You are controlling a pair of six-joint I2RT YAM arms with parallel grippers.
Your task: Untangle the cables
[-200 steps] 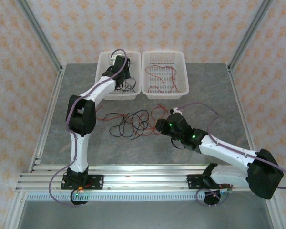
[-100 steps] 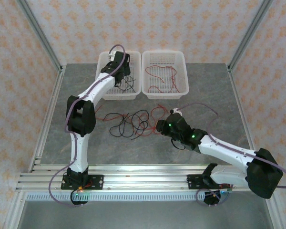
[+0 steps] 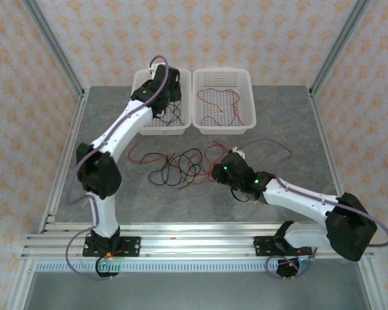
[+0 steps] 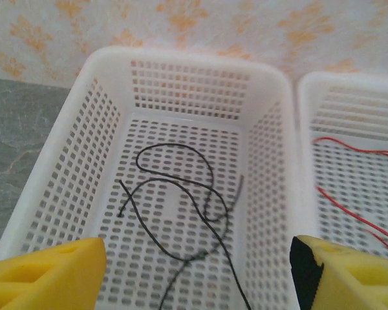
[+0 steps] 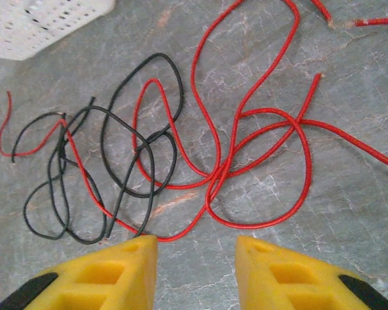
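1. A grey marbled desk (image 3: 278,116) is enclosed by orange-patterned wallpaper (image 3: 246,32). At its far edge a white left basket (image 4: 103,129) and a white right basket (image 3: 221,73) are set side by side.
2. A tangle (image 5: 216,173) of red and black cables is spread on the desk centre, nearer than the baskets.
3. A black cable (image 4: 210,194) is seen lying in the left basket, and red cables (image 4: 355,146) in the right basket.
4. The left tool (image 4: 197,258) is held above the left basket, fingers spread wide, nothing gripped.
5. The right tool (image 5: 197,248) is placed at the tangle's near-right edge, fingers parted and empty. It is seemingly low over the desk, but not touching it.
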